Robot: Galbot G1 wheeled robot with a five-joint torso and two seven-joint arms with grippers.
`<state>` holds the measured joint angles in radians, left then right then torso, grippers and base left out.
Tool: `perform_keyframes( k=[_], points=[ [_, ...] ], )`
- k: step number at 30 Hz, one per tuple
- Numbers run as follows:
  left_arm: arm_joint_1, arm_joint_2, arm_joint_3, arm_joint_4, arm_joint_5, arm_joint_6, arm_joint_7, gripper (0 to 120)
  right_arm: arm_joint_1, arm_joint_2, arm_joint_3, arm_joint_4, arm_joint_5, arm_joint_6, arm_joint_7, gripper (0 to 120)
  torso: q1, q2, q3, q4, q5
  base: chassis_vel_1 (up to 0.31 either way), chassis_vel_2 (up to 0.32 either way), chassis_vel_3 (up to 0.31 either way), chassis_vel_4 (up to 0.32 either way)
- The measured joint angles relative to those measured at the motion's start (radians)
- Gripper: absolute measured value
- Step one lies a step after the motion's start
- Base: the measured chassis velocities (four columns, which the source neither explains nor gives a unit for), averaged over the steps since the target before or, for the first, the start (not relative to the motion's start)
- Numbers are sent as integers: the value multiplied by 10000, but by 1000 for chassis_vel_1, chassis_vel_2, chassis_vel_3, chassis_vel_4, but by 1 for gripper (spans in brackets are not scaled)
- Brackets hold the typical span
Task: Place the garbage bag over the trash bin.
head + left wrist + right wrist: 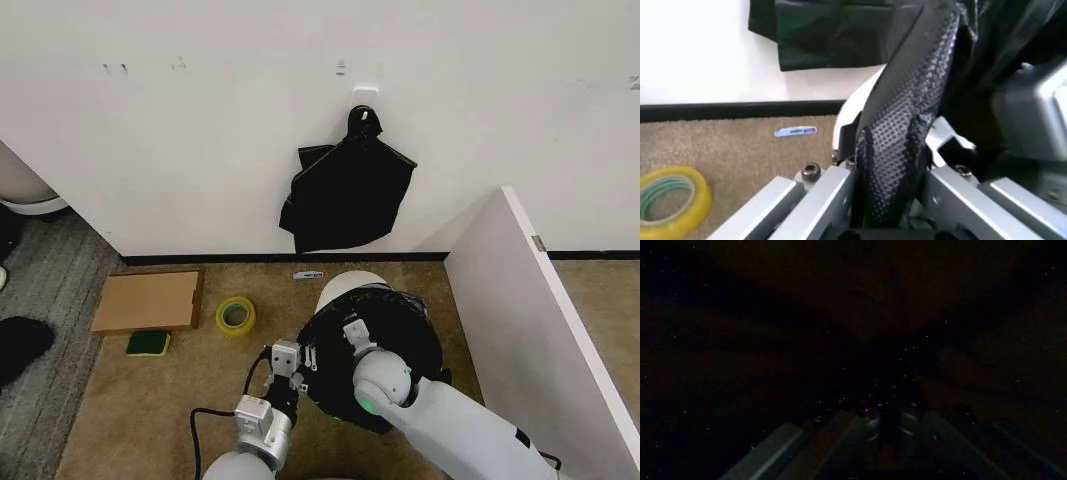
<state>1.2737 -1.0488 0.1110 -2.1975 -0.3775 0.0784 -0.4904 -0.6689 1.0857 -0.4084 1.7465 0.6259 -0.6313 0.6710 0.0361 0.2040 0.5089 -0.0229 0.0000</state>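
Gripping the garbage bag (385,330) at the trash bin (345,287) rim is the left gripper (300,362); right gripper (352,335), reaching inside, cannot be judged.

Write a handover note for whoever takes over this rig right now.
Left gripper: shut on the garbage bag, pinching its film at the near-left side of the trash bin.
Right gripper: reaching down inside the bag.
Things: the bin stands on the carpet by the wall; the bag covers most of its mouth, with white rim showing at the far-left side.
Done: bag draped over the bin.
Left: pull the film over the uncovered far-left rim, then release.
Nearby: tape roll, cardboard, black bundle hanging on the wall.
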Motion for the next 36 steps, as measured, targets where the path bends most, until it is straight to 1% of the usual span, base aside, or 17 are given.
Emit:
perform_keyframes(
  k=[3,9,11,18,23,28,36],
  points=[
    [-118,-37,-174,209,-94,-42,-62,0,-143,-138,52,328,2,-5,-1,0,0,0,0,-4,0,0,0,0,0],
    [-251,-25,-370,448,-242,-46,-150,0,-279,-299,103,894,-8,2,-21,0,0,0,0,-1,0,0,0,0,0],
    [-275,-19,-466,510,-326,-45,-181,0,-295,-386,135,1225,12,-1,-26,0,0,0,0,-1,0,0,0,0,0],
    [-326,-65,-560,593,-505,-15,-246,0,-325,-543,77,1693,52,129,-228,0,0,0,0,-1,0,0,0,0,0],
    [-311,-61,-540,523,-586,23,-253,0,-311,-479,21,1704,-1,390,-394,0,0,0,0,-2,0,0,0,0,0],
    [-149,-11,-423,241,-595,71,-139,0,-111,-172,-116,1252,-270,815,-519,0,0,0,0,0,0,0,0,0,0],
    [-61,-7,-372,-5,-663,108,-72,0,105,151,-314,730,-311,854,-509,0,0,0,0,0,0,0,0,0,0]
  ],
)
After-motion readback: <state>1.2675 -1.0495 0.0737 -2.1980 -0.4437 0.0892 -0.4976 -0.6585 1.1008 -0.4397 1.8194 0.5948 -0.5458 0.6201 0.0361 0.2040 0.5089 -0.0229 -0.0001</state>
